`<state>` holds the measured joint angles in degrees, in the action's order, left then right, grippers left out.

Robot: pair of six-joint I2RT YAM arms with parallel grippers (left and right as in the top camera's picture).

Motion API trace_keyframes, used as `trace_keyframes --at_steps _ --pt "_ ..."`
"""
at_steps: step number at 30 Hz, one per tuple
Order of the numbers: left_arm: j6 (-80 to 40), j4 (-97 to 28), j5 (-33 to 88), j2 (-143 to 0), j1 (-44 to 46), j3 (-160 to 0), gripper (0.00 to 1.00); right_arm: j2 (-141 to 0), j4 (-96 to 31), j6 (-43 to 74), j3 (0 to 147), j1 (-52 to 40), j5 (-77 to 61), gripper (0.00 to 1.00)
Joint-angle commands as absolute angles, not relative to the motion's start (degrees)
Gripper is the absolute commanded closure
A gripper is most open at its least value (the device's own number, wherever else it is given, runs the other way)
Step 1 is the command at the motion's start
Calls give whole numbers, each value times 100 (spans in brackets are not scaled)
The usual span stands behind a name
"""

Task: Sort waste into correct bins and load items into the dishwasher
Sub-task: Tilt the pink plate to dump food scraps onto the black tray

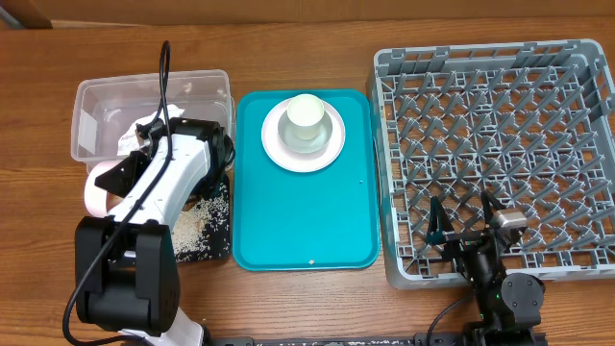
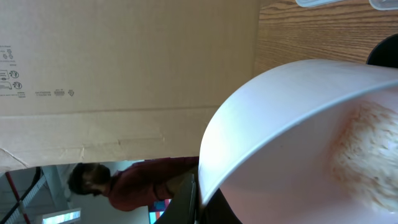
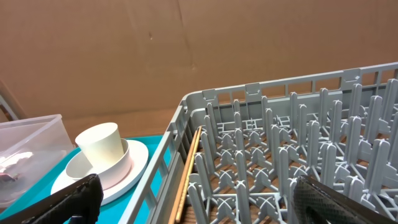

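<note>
My left gripper [image 2: 200, 208] is shut on the rim of a white bowl [image 2: 298, 137], tipped on its side, with rice residue inside. In the overhead view the bowl [image 1: 94, 188] is at the left, beside a black bin [image 1: 219, 235] strewn with rice grains. A white plate [image 1: 327, 149] with a cream cup [image 1: 306, 112] in it sits on the teal tray [image 1: 306, 221]. My right gripper [image 1: 463, 229] is open and empty over the front left corner of the grey dish rack [image 1: 500, 144]. A wooden chopstick [image 3: 188, 171] lies in the rack [image 3: 286, 155] by its left wall.
A clear plastic bin [image 1: 106, 106] at the back left holds crumpled white waste. The left arm covers part of the black bin. A cardboard wall stands behind the table [image 3: 186, 43]. The plate and cup [image 3: 102, 149] also show in the right wrist view.
</note>
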<state>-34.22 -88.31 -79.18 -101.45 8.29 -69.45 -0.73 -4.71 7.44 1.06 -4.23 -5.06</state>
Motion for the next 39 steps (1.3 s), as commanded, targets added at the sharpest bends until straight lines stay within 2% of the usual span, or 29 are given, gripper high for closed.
trace_keyframes --at_steps 1,20,29,39 --pt "-3559 -8851 -8167 -10147 878 -6963 96 -16 -443 753 45 -443 -454 0" --pt "-3649 -9467 -8309 -10147 1516 -7411 96 -16 -440 753 45 -443 -454 0" --pt "-4324 -9682 -8318 -10147 1669 -7411 96 -16 -443 753 45 -443 -454 0" --pt "-4423 -9673 -8396 -10123 1686 -7411 96 -16 -443 753 45 -443 -454 0"
